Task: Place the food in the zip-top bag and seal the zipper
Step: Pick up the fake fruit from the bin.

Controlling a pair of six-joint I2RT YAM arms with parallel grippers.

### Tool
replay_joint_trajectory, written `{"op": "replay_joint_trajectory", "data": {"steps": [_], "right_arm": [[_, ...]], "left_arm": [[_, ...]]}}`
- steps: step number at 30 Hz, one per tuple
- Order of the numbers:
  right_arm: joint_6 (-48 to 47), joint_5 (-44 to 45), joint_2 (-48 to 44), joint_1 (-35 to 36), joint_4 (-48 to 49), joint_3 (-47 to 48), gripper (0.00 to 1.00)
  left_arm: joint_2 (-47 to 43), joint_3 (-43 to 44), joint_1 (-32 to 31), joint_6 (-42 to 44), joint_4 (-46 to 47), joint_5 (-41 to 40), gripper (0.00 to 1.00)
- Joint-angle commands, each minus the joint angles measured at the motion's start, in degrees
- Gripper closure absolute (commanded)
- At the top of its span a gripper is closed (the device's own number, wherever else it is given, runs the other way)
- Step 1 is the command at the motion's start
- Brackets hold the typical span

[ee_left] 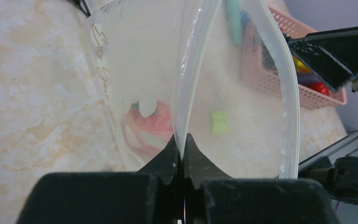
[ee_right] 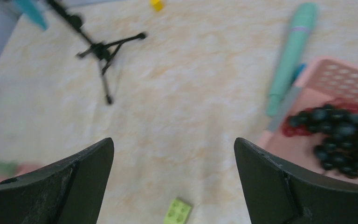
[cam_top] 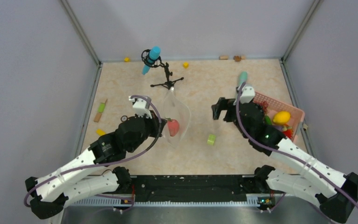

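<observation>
We pinch the bag (cam_top: 179,109) rim at the surface (cam_top: 121,84) centre with the left end effector (ee_left: 182,148), its mouth open toward 3 o'clock, where the wide, empty right end effector (ee_right: 172,149) hovers near the basket (cam_top: 299,113) of food (cam_top: 281,117).

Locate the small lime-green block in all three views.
Top external: lime-green block on the table just right of centre, between the two arms.
Left wrist: block mid-frame, between the zip-top bag's two rim strips.
Right wrist: block at the bottom edge, centre.
Shared landmark: pink basket, up and right of the block in every view.
</observation>
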Motion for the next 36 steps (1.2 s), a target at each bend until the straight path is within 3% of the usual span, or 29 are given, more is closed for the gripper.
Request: {"op": "replay_joint_trajectory", "data": {"steps": [1, 3, 6, 9, 20, 25, 36], "right_arm": [[1.8, 5.0, 4.6, -15.3, -8.3, 12.6, 0.01], [2.7, 5.0, 9.7, -20.7, -12.7, 17.3, 0.01], [5.5, 8.4, 13.3, -22.7, -14.5, 16.9, 0.02], [5.6, 10.1, 14.7, -23.6, -12.4, 13.0, 0.02], [7.8, 2.5, 19.3, -33.2, -1.5, 3.1, 0.08], [9.3, -5.7, 23.4, -38.0, 6.0, -0.7, 0.10], [9.0, -5.3, 29.5, -39.4, 10.5, -1.7, 0.10]], "left_arm": [[-0.7, 1.0, 0.1, -1.8, -0.4, -2.3, 1.00], [-0.4, 0.1, 0.2, -1.5, -0.2, -3.1, 1.00], [0.1, -1.0, 0.2, -1.0, -0.1, -4.1, 1.00], [0.5, -2.3, 0.1, -0.7, 1.1, -4.3, 1.00], [1.4, -6.7, 0.1, 1.2, 8.5, -1.0, 1.00], [2.0, -7.6, 0.1, 1.5, 9.8, 0.4, 1.00], [3.5, -8.5, 0.1, 2.7, 11.9, 2.2, 1.00]]}}
